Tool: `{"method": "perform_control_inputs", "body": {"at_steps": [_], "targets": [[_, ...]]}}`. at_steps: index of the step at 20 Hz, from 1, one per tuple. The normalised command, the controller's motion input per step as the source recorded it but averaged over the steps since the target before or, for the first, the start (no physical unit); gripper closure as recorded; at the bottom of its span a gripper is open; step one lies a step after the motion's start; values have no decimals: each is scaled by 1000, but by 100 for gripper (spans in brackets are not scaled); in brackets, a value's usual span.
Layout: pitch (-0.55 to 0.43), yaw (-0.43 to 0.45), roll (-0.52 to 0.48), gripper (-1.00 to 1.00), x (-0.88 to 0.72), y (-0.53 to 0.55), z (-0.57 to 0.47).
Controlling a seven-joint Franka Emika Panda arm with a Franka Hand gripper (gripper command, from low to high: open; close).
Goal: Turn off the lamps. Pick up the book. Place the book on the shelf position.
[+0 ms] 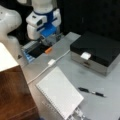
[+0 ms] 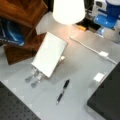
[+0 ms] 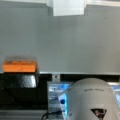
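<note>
The gripper (image 1: 51, 37) hangs high over the far end of the gray table (image 1: 75, 72), near a small orange block (image 1: 48, 50). It holds nothing. I cannot tell if its fingers are apart or together. In a front view the same gripper (image 2: 103, 31) shows at the top right, blue and white.

The book (image 1: 60, 91) rests on a small stand on the table, well apart from the gripper. It is big and white, with a row of little holes along one long side. In a front view the book (image 2: 49, 53) lies just beside the shelf position (image 2: 22, 10), touching its lower edge or very close to it. The shelf position (image 1: 13, 96) is dark brown wood, at the left in a front view.

A lamp (image 2: 68, 10) glows bright white in a front view, so it looks on.

A black pen (image 1: 91, 92) lies on the table near the book. A black box (image 1: 96, 51) with a silver base sits at the right. A white cable (image 1: 50, 65) runs across the table between the box and the book.

In the wrist view the orange block (image 3: 20, 66) sits at the left, by the table's edge.
</note>
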Motion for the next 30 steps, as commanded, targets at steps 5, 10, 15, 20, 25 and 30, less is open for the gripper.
{"method": "perform_control_inputs", "body": {"at_steps": [5, 10, 15, 20, 25, 30], "targets": [[-216, -67, 62, -100, -333, 154, -353], [-243, -62, 118, -100, -326, 114, -254], [-253, -47, 143, -100, -298, 139, -166], [-269, -42, 159, 100, -229, 160, -201], [-235, -44, 123, 100, -191, 141, -212], [-199, -33, 92, 100, -152, 87, -193]]}}
